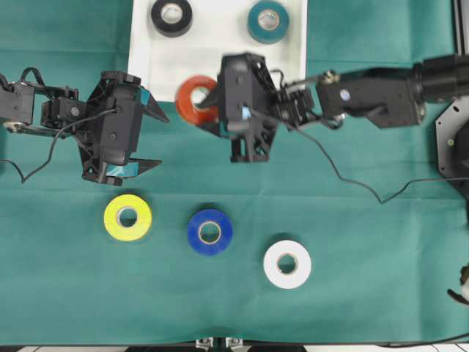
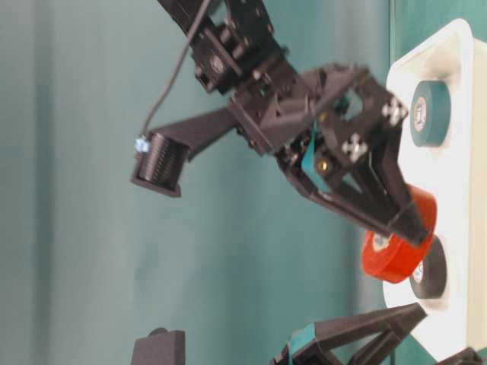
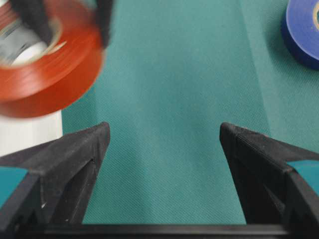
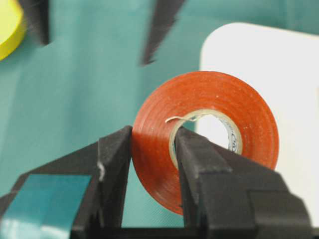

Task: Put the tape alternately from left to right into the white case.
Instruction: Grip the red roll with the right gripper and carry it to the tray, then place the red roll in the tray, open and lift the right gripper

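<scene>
My right gripper [image 1: 207, 102] [image 4: 152, 137] is shut on the orange-red tape [image 1: 192, 100] [image 4: 204, 134], one finger inside its core and one outside. It holds the roll tilted in the air [image 2: 396, 247] at the near edge of the white case [image 1: 220, 55] [image 4: 279, 99]. A black tape [image 1: 171, 17] and a teal tape [image 1: 268, 21] lie in the case's far part. Yellow tape [image 1: 127, 217], blue tape [image 1: 209, 232] and white tape [image 1: 287, 264] lie on the green cloth. My left gripper [image 1: 160, 139] [image 3: 164, 134] hangs open and empty over the cloth, left of the orange-red tape [image 3: 45, 74].
A black cable [image 1: 352, 180] trails across the cloth from the right arm. The blue tape [image 3: 304, 30] sits at the far right in the left wrist view. Green cloth covers the whole table [image 1: 366, 249].
</scene>
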Robot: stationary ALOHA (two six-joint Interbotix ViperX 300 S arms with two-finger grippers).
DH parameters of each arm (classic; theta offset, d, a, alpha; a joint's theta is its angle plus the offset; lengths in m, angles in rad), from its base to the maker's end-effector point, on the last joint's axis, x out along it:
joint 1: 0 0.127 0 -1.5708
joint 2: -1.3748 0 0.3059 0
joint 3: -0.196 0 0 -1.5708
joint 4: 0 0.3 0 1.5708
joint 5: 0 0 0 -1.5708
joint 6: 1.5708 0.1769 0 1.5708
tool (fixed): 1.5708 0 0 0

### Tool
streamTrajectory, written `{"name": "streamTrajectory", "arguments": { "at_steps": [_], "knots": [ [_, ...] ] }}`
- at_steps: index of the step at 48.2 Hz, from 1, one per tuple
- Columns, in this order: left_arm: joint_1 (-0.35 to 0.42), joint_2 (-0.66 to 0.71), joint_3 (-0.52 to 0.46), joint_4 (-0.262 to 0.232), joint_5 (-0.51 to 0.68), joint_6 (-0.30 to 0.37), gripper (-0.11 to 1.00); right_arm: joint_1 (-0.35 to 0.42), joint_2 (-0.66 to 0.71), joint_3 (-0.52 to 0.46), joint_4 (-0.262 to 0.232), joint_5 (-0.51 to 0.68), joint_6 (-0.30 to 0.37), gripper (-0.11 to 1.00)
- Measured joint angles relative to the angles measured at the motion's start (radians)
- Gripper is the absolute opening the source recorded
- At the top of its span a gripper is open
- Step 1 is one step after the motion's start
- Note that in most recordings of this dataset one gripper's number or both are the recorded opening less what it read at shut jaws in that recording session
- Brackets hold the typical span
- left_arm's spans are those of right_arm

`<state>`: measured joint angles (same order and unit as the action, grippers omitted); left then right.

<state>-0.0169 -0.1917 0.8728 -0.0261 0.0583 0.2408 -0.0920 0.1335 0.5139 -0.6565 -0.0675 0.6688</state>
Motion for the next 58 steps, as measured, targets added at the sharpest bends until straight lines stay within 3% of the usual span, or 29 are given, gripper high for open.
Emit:
{"name": "streamTrajectory", "arguments": {
  "at_steps": [17, 31, 53, 55, 58],
  "knots": [
    [0.0, 0.0, 0.0, 0.0, 0.0, 0.0, 0.7, -0.115, 0.121, -0.069, -0.002, -0.11, 0.0, 0.26],
    [-0.002, -0.002, 0.002, 0.0, 0.0, 0.0, 0.7, -0.144, 0.19, -0.121, -0.002, -0.114, 0.0, 0.26],
    [-0.002, 0.0, 0.005, 0.0, 0.0, 0.0, 0.7, -0.146, 0.196, -0.123, -0.002, -0.11, -0.002, 0.27],
    [0.0, -0.002, 0.003, 0.0, 0.0, 0.0, 0.7, -0.146, 0.195, -0.123, -0.003, -0.11, -0.002, 0.3],
    [-0.002, -0.002, 0.005, 0.0, 0.0, 0.0, 0.7, -0.147, 0.196, -0.123, -0.002, -0.11, -0.002, 0.47]
  ]
}}
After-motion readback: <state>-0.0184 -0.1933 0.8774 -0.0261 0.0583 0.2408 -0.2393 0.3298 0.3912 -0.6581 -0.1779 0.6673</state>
